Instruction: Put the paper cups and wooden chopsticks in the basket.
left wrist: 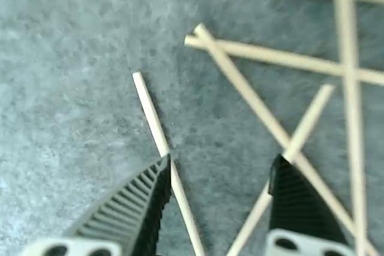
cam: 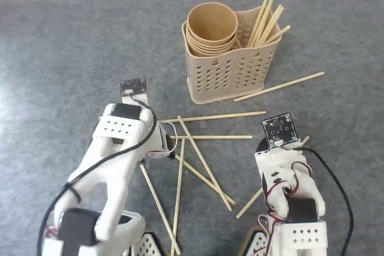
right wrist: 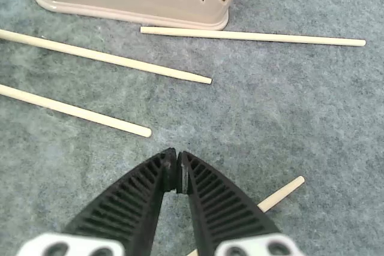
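1. Currently the beige perforated basket (cam: 231, 76) stands upright on the grey, felt-like surface (cam: 66, 52), on the side away from both arms' bases.
2. Inside the basket, a nested stack of paper cups (cam: 211, 23) fills one half. A bundle of chopsticks (cam: 267, 23) leans in the other half, their ends poking up past the rim.
3. Just beside the basket's foot, a slanted chopstick (cam: 279, 86) lies on the surface. The right wrist view shows this slanted chopstick (right wrist: 252, 37) close along the basket's base, but whether the two touch cannot be told.
4. Farther out from the basket, toward the arms, lies a long chopstick (cam: 216, 116), then a second long chopstick (cam: 213, 137). Beyond those is a tangle of crossed chopsticks (cam: 204, 163).
5. The left hand (left wrist: 220, 166) hangs low over that tangle, well apart from the basket, its fingers spread wide with nothing gripped. A single chopstick (left wrist: 153, 112) runs along the inner edge of one finger, and another passes by the other finger.
6. The right hand (right wrist: 177, 159) hovers over the surface in front of the basket, its fingers pressed together and holding nothing. A chopstick end (right wrist: 282, 193) lies just beside it, on the side away from the basket.
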Available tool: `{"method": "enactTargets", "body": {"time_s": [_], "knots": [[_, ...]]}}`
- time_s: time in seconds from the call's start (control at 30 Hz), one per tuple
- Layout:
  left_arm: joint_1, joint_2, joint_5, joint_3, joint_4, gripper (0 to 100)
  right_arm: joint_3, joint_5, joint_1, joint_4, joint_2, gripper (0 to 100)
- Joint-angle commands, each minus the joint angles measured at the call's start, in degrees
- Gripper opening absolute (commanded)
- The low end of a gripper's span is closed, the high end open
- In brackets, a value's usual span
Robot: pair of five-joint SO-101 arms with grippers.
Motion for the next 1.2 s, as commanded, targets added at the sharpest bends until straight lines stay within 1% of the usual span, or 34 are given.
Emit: {"method": "enactTargets", "body": {"time_s": [0.0,0.13,0.2,0.33,0.53,0.77,0.97,1.17], "knots": [[-1.58,1.41,0.44,-0.04,-1.49,16,1.14,0.70,-0.31,-0.84,0.04,0.6],[-5.01,2.37,0.35,0.13,-2.55,5,1.14,0.70,-0.31,-0.92,0.04,0.6],[-6.68,2.46,0.26,0.40,-2.73,2,1.14,0.70,-0.31,-0.92,0.04,0.6],[-7.82,2.46,-3.08,1.63,-2.81,2,1.14,0.70,-0.31,-0.92,0.04,0.6],[-7.65,2.46,-3.08,4.70,-7.74,2,1.14,0.70,-0.31,-0.84,0.04,0.6],[-7.38,2.02,-2.99,4.70,-7.30,2,1.14,0.70,-0.31,-0.92,0.04,0.6],[-7.30,2.37,-2.99,2.77,-4.57,2,1.14,0.70,-0.31,-0.92,0.04,0.6],[-7.30,2.46,-3.08,2.86,-4.92,2,1.14,0.70,-0.31,-0.92,0.04,0.6]]}}
